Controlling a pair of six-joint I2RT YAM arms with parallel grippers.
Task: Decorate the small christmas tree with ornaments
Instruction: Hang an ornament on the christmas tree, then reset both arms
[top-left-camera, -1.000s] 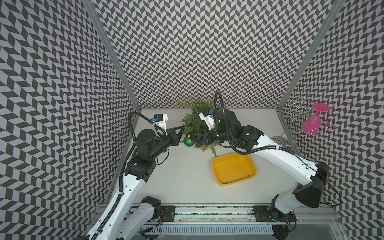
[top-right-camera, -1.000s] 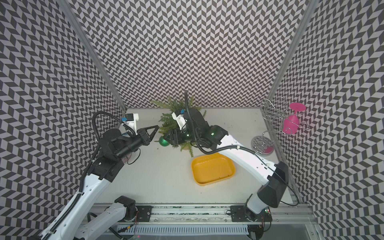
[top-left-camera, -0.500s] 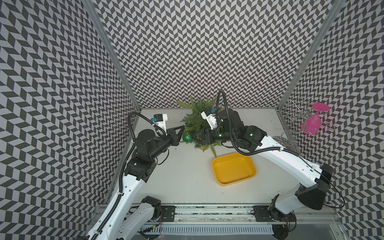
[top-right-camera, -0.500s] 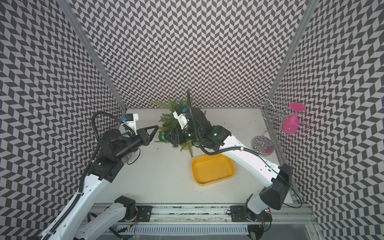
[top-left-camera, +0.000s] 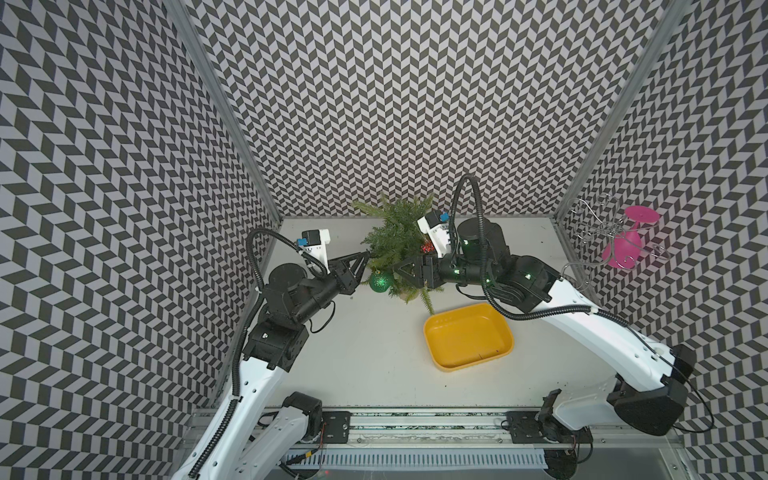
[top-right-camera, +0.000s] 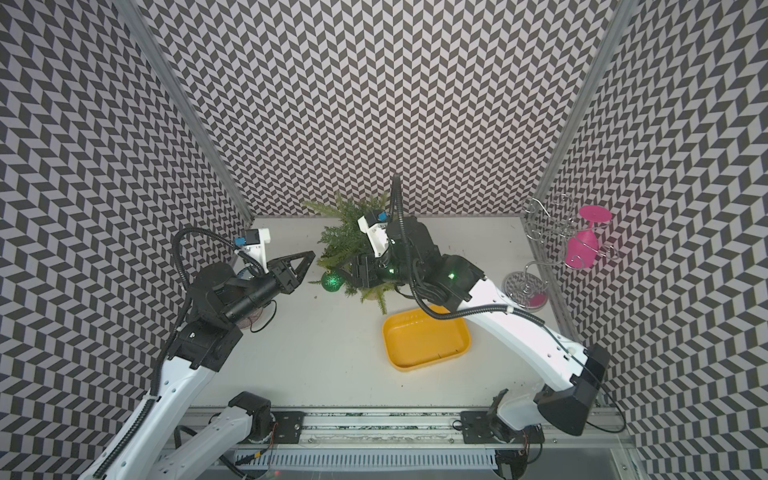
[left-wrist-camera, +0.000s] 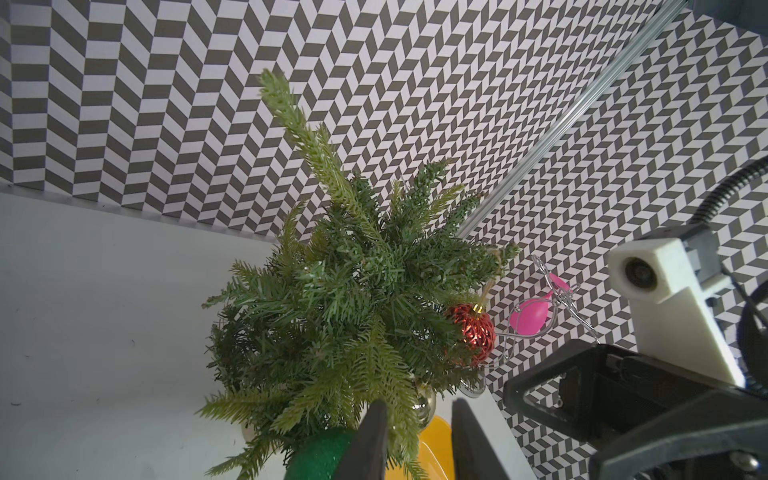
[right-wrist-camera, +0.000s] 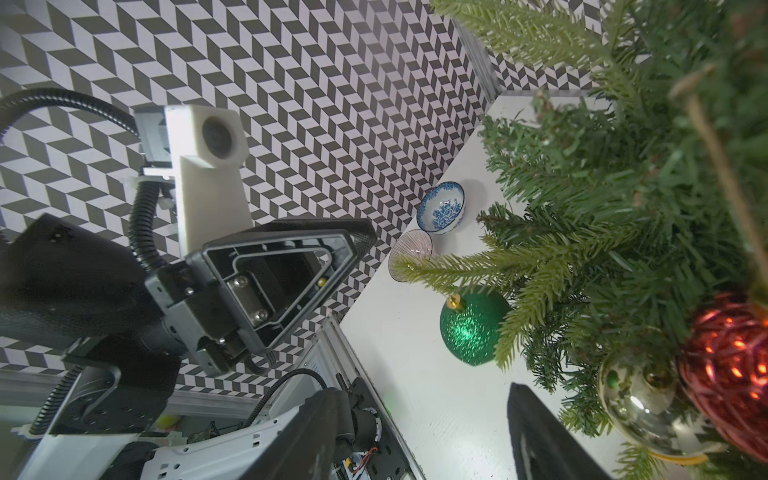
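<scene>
Three ornaments are on the small christmas tree (top-left-camera: 395, 237) at the back of the table (top-left-camera: 374, 353), but I only get bits of each. The green bauble (top-left-camera: 381, 281) sits low under a branch tip on my left side, just beside my left gripper (left-wrist-camera: 419, 409). The left wrist view cuts it off at the edge, and I can't tell if it hangs clear of the table. That gripper's fingers are parted a little, with nothing between them.

The red bauble (left-wrist-camera: 473, 328) hangs by its string on the side toward my right arm. In the top left view it's just a small red patch in the needles, and in the top right view my right arm hides it. The gold bauble (right-wrist-camera: 640, 407) is tucked low under the branches, half hidden.

My right gripper (right-wrist-camera: 422, 392) is in by the lower branches, jaws wide apart, gripping nothing. The tree's base is mostly covered.
</scene>
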